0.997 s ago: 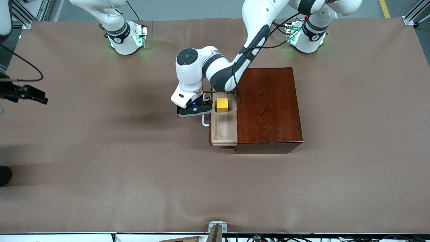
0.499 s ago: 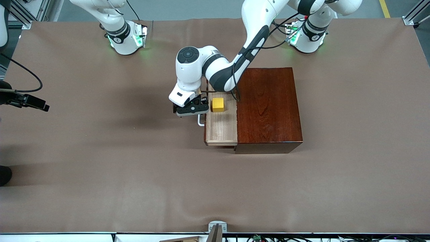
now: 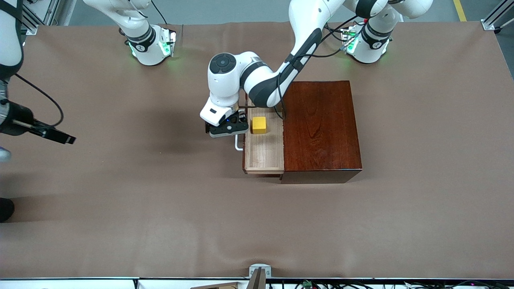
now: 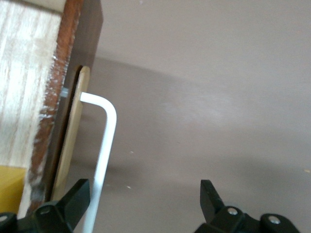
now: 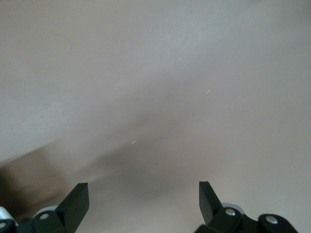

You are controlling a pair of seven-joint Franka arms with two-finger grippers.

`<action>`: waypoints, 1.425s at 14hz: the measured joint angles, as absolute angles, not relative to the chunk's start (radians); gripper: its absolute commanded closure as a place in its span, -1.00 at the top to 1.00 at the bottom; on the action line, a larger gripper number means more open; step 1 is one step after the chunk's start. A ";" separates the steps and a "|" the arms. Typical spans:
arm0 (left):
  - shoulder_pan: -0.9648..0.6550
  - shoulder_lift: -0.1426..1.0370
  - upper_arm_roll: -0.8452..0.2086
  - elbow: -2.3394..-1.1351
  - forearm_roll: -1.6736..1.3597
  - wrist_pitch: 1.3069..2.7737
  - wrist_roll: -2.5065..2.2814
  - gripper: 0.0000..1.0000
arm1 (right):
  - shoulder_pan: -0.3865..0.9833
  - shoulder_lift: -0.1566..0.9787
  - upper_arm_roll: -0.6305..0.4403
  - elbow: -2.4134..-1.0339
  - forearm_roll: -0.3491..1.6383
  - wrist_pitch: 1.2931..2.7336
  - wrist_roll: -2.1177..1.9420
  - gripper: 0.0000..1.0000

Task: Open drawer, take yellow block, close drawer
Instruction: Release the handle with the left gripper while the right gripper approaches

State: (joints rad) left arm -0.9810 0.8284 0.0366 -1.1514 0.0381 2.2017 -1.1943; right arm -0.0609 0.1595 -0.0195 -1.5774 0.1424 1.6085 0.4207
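Front view shows one yellow block [image 3: 259, 125] in the single pulled-out drawer [image 3: 265, 154], beside the left gripper [image 3: 227, 129], which spreads wide and empty around the white handle [image 3: 238, 143], while the right gripper [image 5: 141, 206], equally open, waits over bare desk [image 3: 120, 200].

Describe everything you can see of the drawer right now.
The drawer is pulled partway out of the dark reddish-brown wooden box, toward the right arm's end of the table. Its inside is pale wood, its front dark. A white bar handle stands off the front on a pale plate. The yellow block sits inside. The left pincer, open, straddles the handle.
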 measured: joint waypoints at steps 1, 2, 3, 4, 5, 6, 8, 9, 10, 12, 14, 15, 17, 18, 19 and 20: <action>-0.981 0.815 0.033 -1.138 0.038 2.201 -1.202 1.00 | -0.051 0.159 -0.019 -1.581 0.158 1.594 0.475 1.00; -0.980 0.797 0.033 -1.130 0.037 2.200 -1.206 1.00 | -0.041 0.160 -0.019 -1.584 0.165 1.583 0.522 1.00; -0.974 0.776 0.033 -1.128 0.037 2.197 -1.207 1.00 | -0.029 0.160 -0.019 -1.585 0.169 1.575 0.560 1.00; -0.966 0.758 0.033 -1.127 0.037 2.195 -1.208 1.00 | -0.015 0.160 -0.018 -1.586 0.172 1.570 0.602 1.00; -0.954 0.736 0.034 -1.126 0.037 2.193 -1.208 1.00 | 0.002 0.160 -0.018 -1.586 0.173 1.566 0.655 1.00; -0.938 0.708 0.036 -1.124 0.037 2.178 -1.208 1.00 | 0.025 0.160 -0.017 -1.587 0.174 1.562 0.712 1.00; -0.881 0.630 0.041 -1.123 0.037 2.088 -1.206 1.00 | 0.090 0.160 -0.014 -1.588 0.176 1.565 0.847 1.00; -0.842 0.582 0.042 -1.124 0.037 2.021 -1.188 1.00 | 0.129 0.160 -0.012 -1.588 0.176 1.571 0.922 1.00; -0.802 0.535 0.042 -1.126 0.037 1.946 -1.153 1.00 | 0.163 0.160 -0.011 -1.588 0.176 1.577 0.990 1.00; -0.727 0.451 0.043 -1.134 0.037 1.804 -1.094 1.00 | 0.216 0.163 -0.010 -1.589 0.176 1.584 1.116 1.00; -0.658 0.387 0.043 -1.141 0.037 1.698 -1.066 1.00 | 0.267 0.171 -0.010 -1.592 0.176 1.590 1.277 1.00; -0.627 0.362 0.043 -1.144 0.037 1.660 -1.036 1.00 | 0.299 0.181 -0.009 -1.593 0.177 1.596 1.354 1.00; -0.574 0.322 0.044 -1.149 0.037 1.604 -0.966 1.00 | 0.382 0.211 -0.008 -1.594 0.177 1.636 1.535 1.00; -0.545 0.304 0.044 -1.152 0.037 1.587 -0.934 1.00 | 0.420 0.228 -0.007 -1.594 0.177 1.664 1.620 1.00; -0.511 0.287 0.044 -1.153 0.037 1.572 -0.898 1.00 | 0.451 0.243 -0.007 -1.594 0.177 1.683 1.685 1.00; -0.473 0.272 0.044 -1.154 0.037 1.556 -0.851 1.00 | 0.475 0.255 -0.007 -1.594 0.177 1.696 1.737 1.00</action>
State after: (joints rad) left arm -0.4734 0.2716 0.0436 -1.1543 0.0375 1.5560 -0.8510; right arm 0.4745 0.2552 -0.0071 -1.5937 0.1767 1.6958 1.7370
